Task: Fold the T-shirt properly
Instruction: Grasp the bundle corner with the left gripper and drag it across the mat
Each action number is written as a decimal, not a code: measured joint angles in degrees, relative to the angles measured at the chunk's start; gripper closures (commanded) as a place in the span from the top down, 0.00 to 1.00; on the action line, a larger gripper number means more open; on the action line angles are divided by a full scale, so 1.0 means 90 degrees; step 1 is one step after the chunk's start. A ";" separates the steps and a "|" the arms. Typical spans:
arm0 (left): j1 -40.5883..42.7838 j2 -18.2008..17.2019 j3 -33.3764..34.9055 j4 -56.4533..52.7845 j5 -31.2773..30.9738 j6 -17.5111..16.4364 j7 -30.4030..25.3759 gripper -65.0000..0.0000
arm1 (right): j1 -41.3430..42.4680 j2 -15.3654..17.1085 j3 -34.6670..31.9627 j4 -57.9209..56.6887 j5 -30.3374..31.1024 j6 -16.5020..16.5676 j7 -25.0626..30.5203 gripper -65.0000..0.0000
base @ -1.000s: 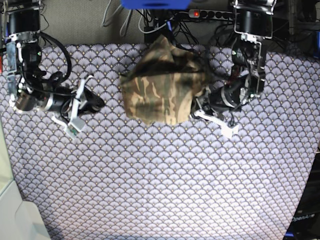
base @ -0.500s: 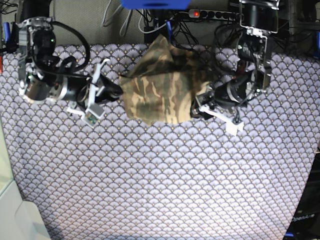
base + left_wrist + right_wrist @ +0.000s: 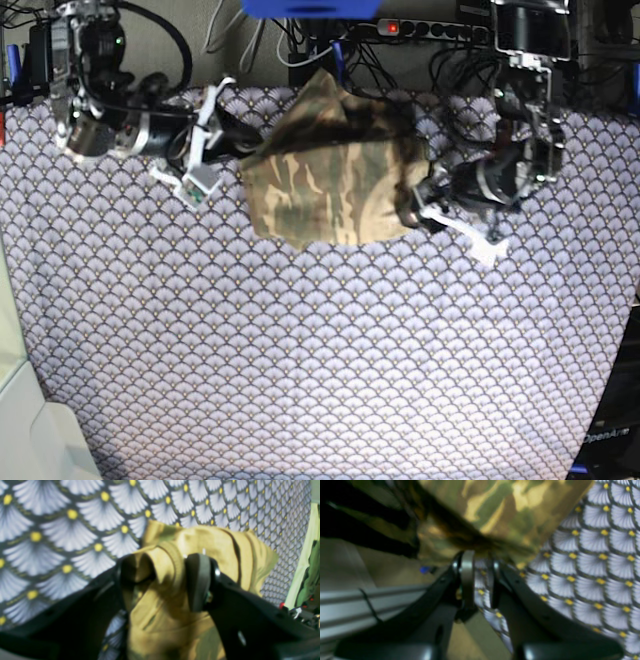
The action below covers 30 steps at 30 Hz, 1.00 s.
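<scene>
The shirt (image 3: 335, 190) lies bunched up on the cloth (image 3: 320, 340), between the two claws. The left claw (image 3: 162, 580) is wide, with shirt between its fingers. The right claw (image 3: 481, 580) is a little open, near the shirt's other side

"OpenArm" seems to stand, somewhat blurred, on the black frame part (image 3: 612, 420).
</scene>
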 measured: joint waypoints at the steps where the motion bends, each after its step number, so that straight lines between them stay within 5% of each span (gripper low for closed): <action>1: 0.0017 -0.0061 -0.0170 -0.0002 0.0015 0.0002 0.0109 0.50 | -0.0053 0.0002 0.0002 0.0000 -0.0022 0.0000 0.0102 0.18; 12: 0.0432 -0.0053 -0.1027 0.0367 0.0061 0.0032 0.0576 0.51 | 0.0121 0.0192 0.0568 -0.0010 -0.0068 -0.0002 0.0083 0.18; 17: 0.0624 0.0245 -0.0930 0.0367 0.0036 0.0007 0.0542 0.66 | 0.0520 0.0423 0.0532 -0.0010 -0.0039 -0.0002 0.0100 0.18; 21: 0.0748 0.0435 -0.0634 0.0301 0.0073 -0.0585 0.0151 0.65 | 0.0848 0.0568 0.0532 -0.0160 0.0032 0.0000 0.0126 0.18; 30: 0.0410 0.0976 -0.0019 -0.0396 0.0027 -0.0673 -0.0772 0.65 | 0.1588 0.0712 0.0289 -0.2319 -0.0080 -0.0012 0.0131 0.18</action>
